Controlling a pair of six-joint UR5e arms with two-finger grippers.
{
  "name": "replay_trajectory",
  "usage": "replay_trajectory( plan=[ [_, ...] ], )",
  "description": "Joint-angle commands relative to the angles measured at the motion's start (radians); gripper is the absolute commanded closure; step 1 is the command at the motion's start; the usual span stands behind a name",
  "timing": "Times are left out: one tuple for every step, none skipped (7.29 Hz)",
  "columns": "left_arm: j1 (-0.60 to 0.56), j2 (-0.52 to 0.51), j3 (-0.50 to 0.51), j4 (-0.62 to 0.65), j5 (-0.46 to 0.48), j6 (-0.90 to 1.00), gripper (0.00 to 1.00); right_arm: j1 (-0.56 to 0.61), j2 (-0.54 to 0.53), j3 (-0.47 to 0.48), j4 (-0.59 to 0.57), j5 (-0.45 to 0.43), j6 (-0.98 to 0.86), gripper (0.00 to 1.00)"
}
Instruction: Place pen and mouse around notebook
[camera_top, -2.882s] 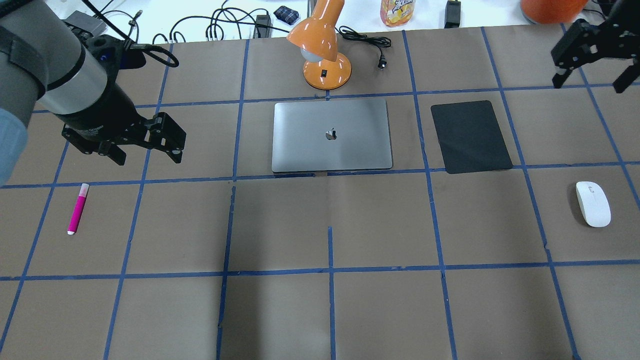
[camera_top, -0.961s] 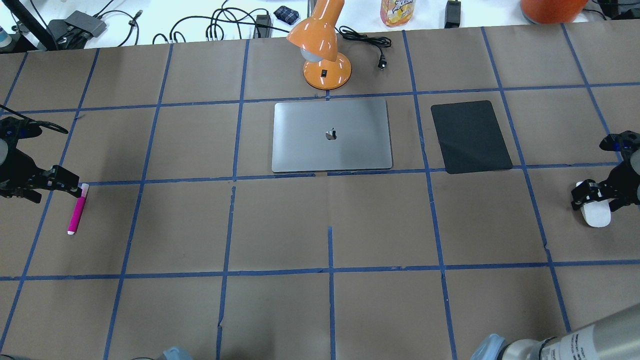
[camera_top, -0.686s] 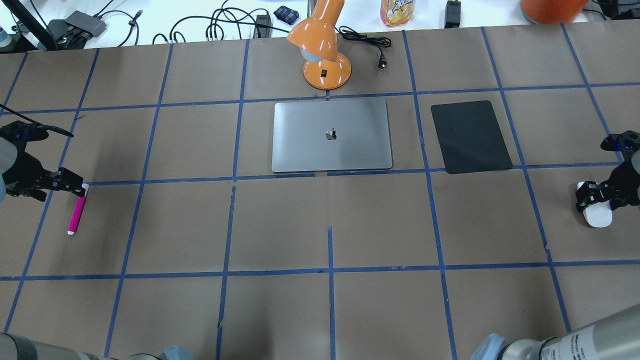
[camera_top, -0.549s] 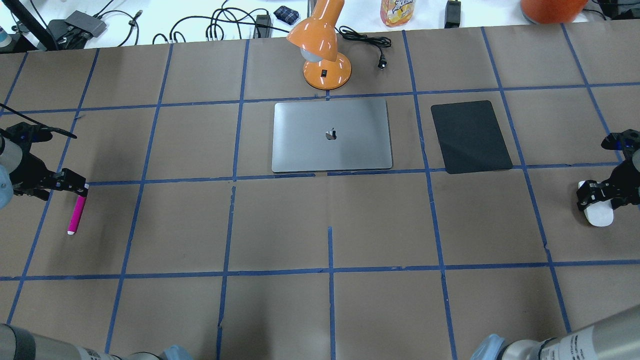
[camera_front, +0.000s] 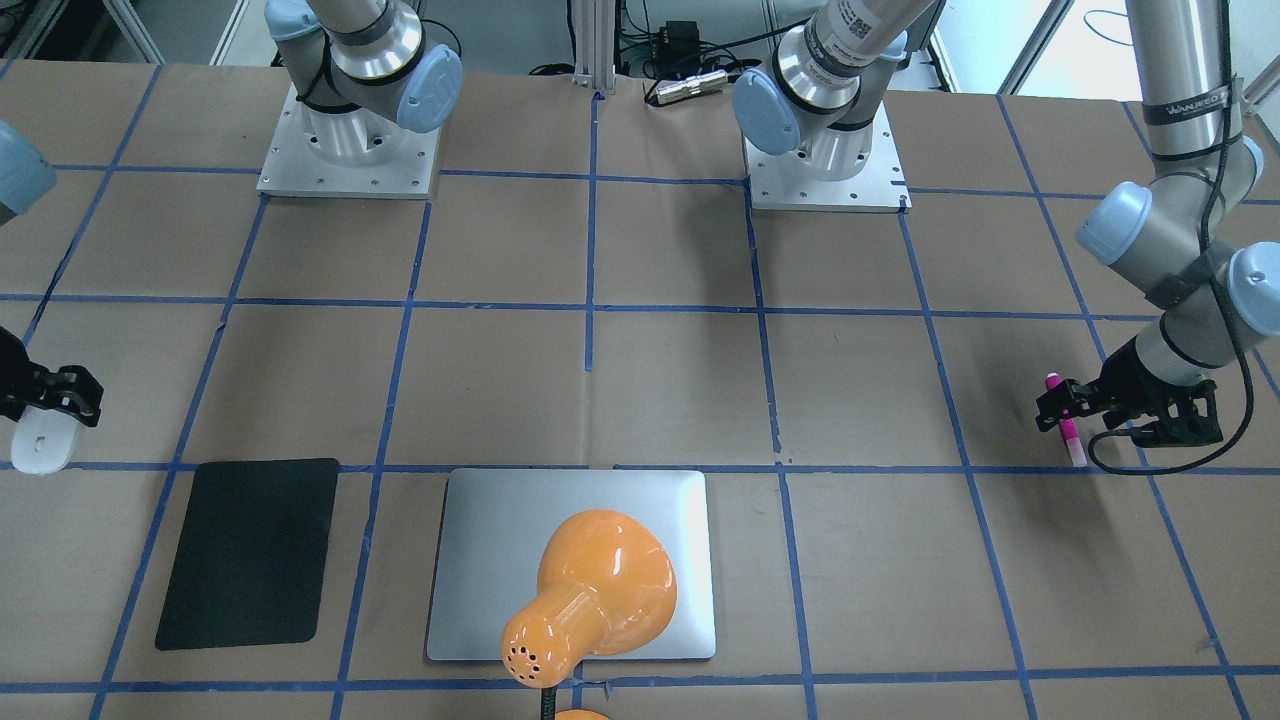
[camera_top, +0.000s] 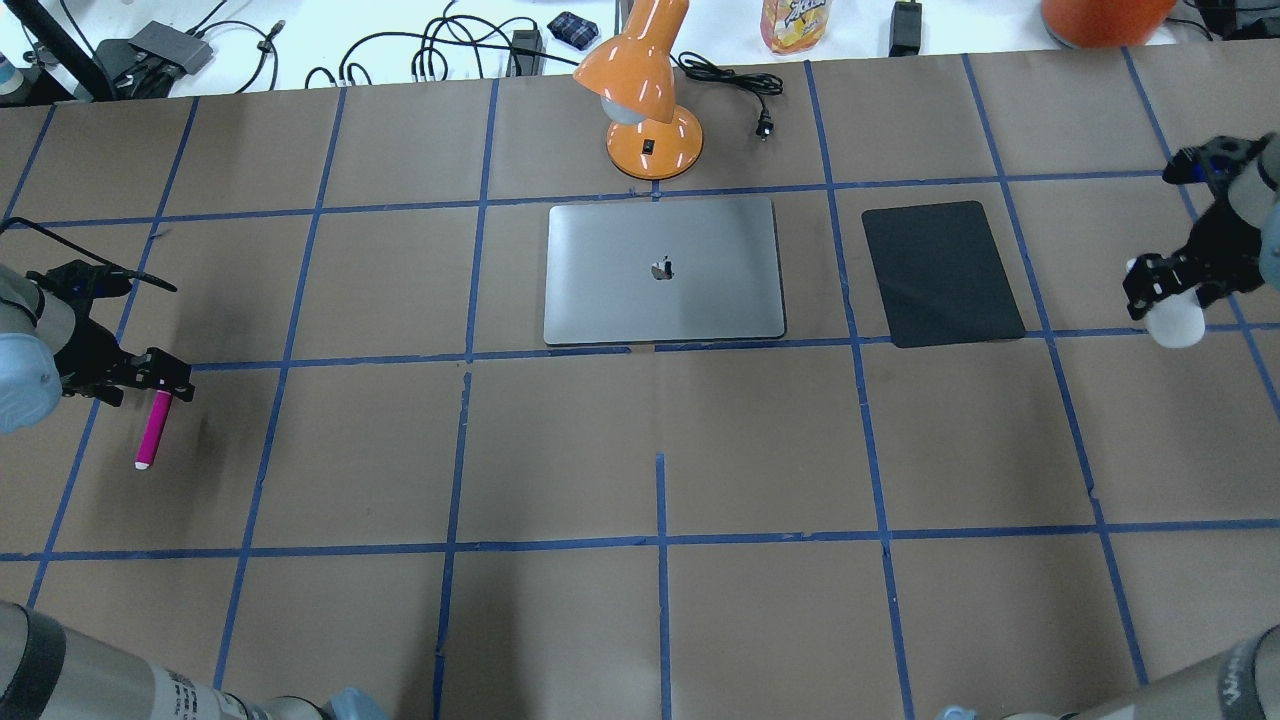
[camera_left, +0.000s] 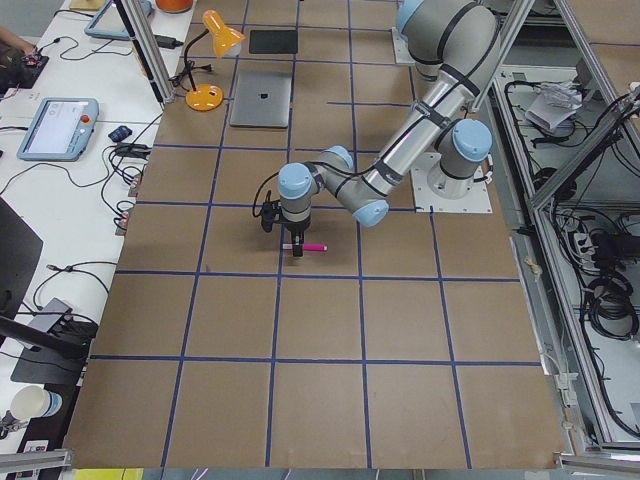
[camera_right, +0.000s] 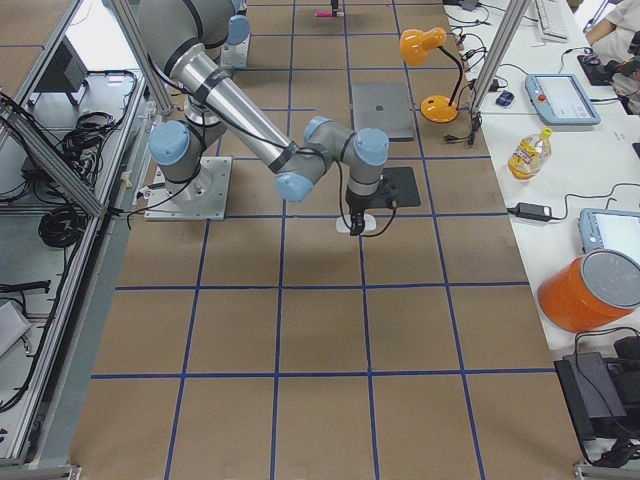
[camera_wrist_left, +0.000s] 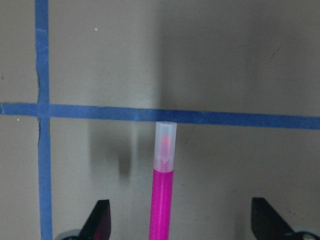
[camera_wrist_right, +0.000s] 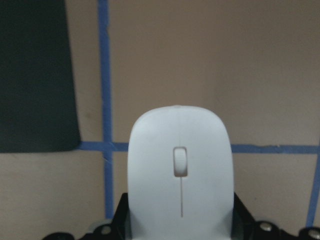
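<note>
The pink pen (camera_top: 153, 432) lies flat on the table at the far left, its pale end (camera_wrist_left: 165, 142) pointing away from the robot. My left gripper (camera_top: 150, 385) is low over that end and open, with the fingers (camera_wrist_left: 101, 220) wide apart on either side of the pen (camera_wrist_left: 164, 200). My right gripper (camera_top: 1165, 290) is shut on the white mouse (camera_top: 1172, 322), which fills the right wrist view (camera_wrist_right: 180, 175). It holds the mouse to the right of the black mat (camera_top: 942, 272). The silver notebook (camera_top: 662, 270) lies closed at the centre back.
An orange desk lamp (camera_top: 645, 100) stands just behind the notebook, its plug cord (camera_top: 745, 95) trailing to the right. In the front-facing view the lamp head overhangs the notebook (camera_front: 480, 560). Cables, a bottle and a bucket sit past the far edge.
My right gripper has carried the mouse away from the robot, up level with the black mat. My left gripper has crept right over the pen's pale end. The pen has not moved.
</note>
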Motion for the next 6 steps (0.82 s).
replay_trajectory(
  plan=[
    [0.007,-0.016,0.003,0.013,0.005,0.006,0.27,0.143,0.012,-0.08,0.042,0.013,0.152,0.46],
    [0.007,-0.016,0.003,0.013,0.006,0.005,0.37,0.186,0.059,-0.098,-0.027,0.047,0.174,0.46],
    [0.007,-0.016,0.003,0.011,0.006,0.006,0.45,0.232,0.174,-0.138,-0.091,0.061,0.174,0.45],
    [0.007,-0.016,0.001,0.011,0.006,0.006,0.47,0.267,0.24,-0.182,-0.093,0.05,0.185,0.45],
    [0.007,-0.016,0.001,0.011,0.008,0.005,0.47,0.304,0.241,-0.173,-0.095,0.049,0.304,0.45],
    [0.007,-0.018,0.001,0.011,0.006,0.006,0.47,0.32,0.242,-0.147,-0.115,0.052,0.378,0.45]
  ],
)
